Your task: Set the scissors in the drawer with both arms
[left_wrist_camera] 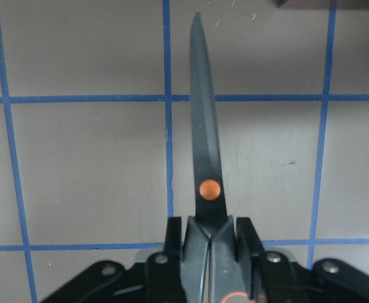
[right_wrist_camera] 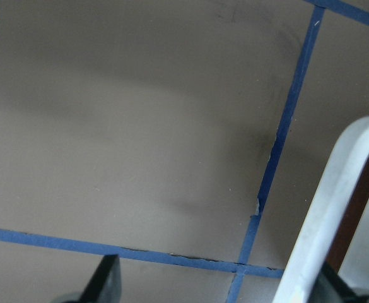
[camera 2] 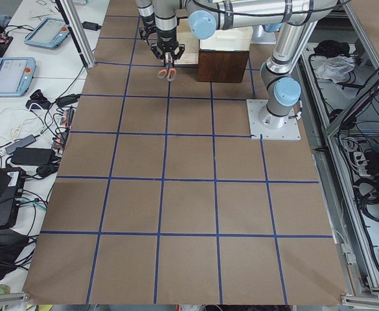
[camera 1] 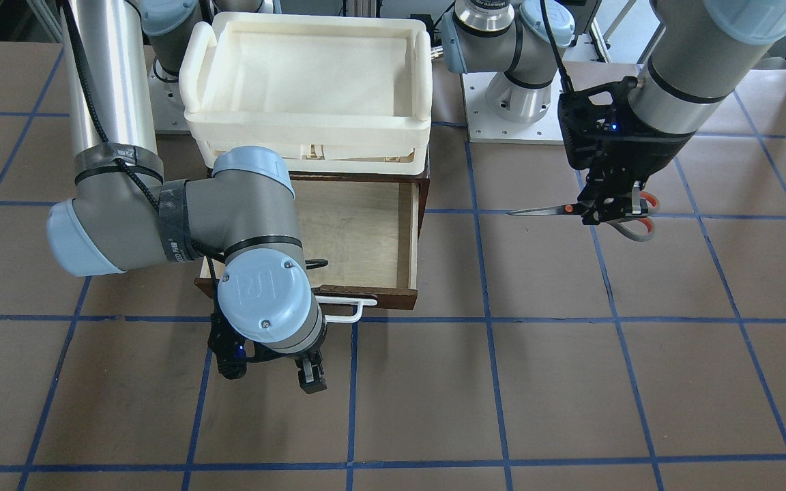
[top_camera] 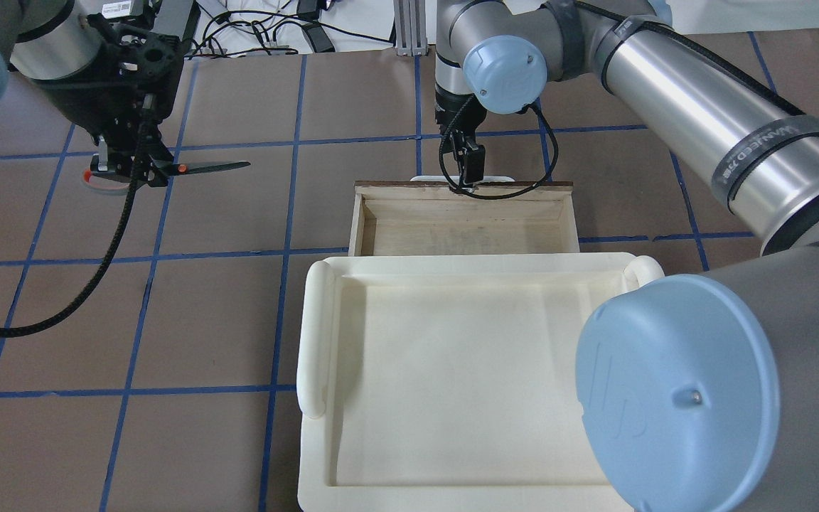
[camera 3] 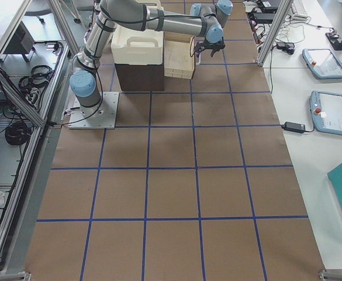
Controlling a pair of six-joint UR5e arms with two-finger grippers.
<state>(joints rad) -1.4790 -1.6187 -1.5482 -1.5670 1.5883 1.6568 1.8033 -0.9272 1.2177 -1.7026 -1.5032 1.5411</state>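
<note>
The scissors hang level above the table, blades pointing toward the drawer. My left gripper is shut on them just behind the orange pivot, as the left wrist view shows. In the overhead view the scissors are left of the drawer. The dark brown drawer stands pulled out, its pale plywood inside bare. My right gripper is open and empty just in front of the white bar handle. In the right wrist view the handle lies beside one finger.
A cream-white plastic tray sits on top of the cabinet above the drawer, also in the overhead view. Brown table paper with a blue tape grid lies all around. The right arm's elbow hangs over the drawer's side.
</note>
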